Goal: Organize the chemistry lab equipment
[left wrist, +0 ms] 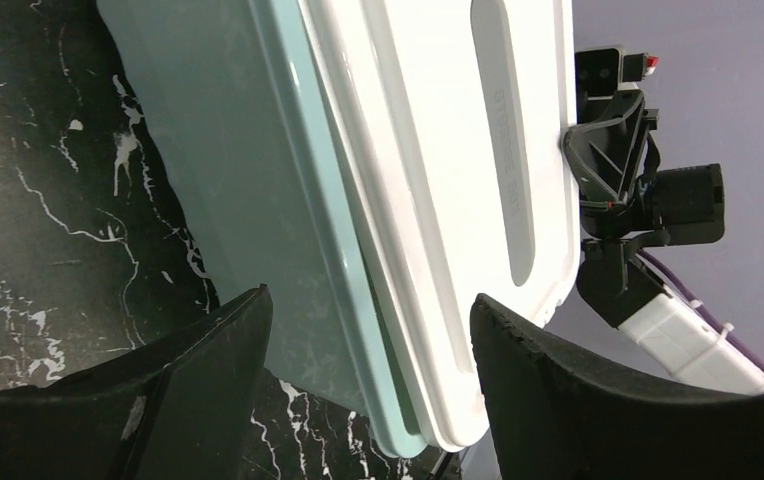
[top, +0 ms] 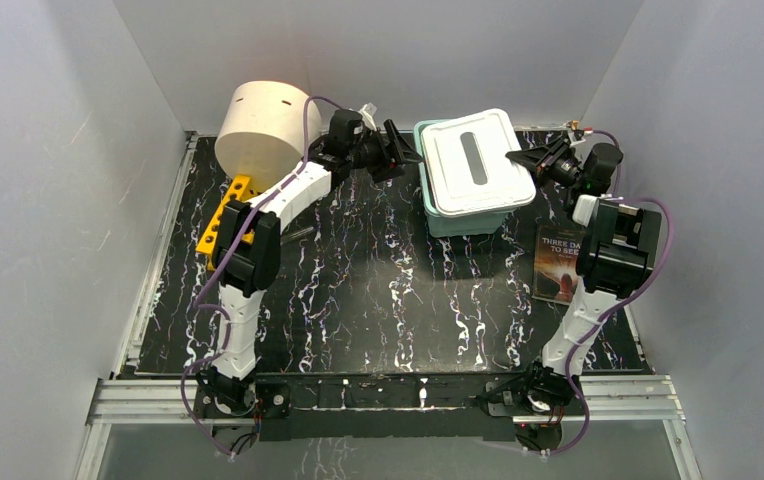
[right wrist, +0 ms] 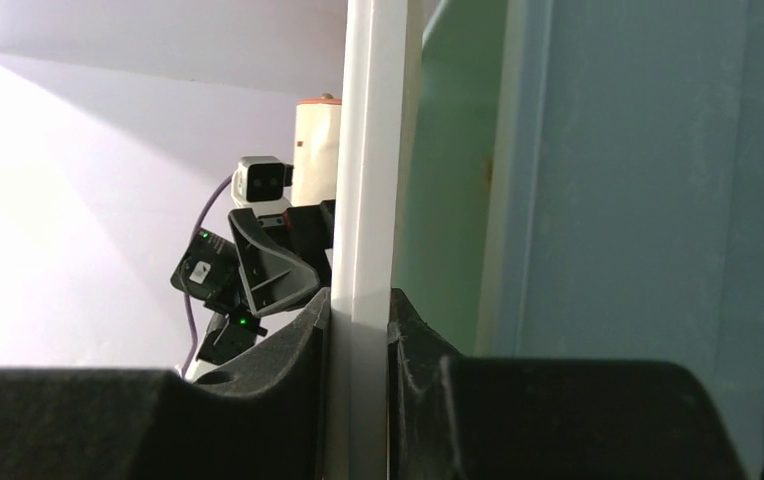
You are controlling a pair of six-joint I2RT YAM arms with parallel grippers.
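A teal bin [top: 458, 222] with a white lid [top: 473, 160] stands at the back middle of the table. My right gripper [top: 523, 160] is shut on the lid's right edge [right wrist: 368, 150]; in the right wrist view [right wrist: 358, 300] both pads press on the thin white rim beside the teal wall [right wrist: 598, 200]. My left gripper [top: 403, 155] is open at the bin's left side; in the left wrist view [left wrist: 370, 300] its jaws straddle the bin's corner [left wrist: 238, 170] and lid [left wrist: 438, 150] without touching. The yellow holed rack [top: 220, 215] lies at left, partly behind my left arm. The beaker, flask, tongs, tube and brush are out of view.
The big cream cylinder [top: 258, 125] lies at the back left, by the rack. The dark-covered book [top: 561, 262] lies at right, beside my right arm. Grey walls close in the back and both sides.
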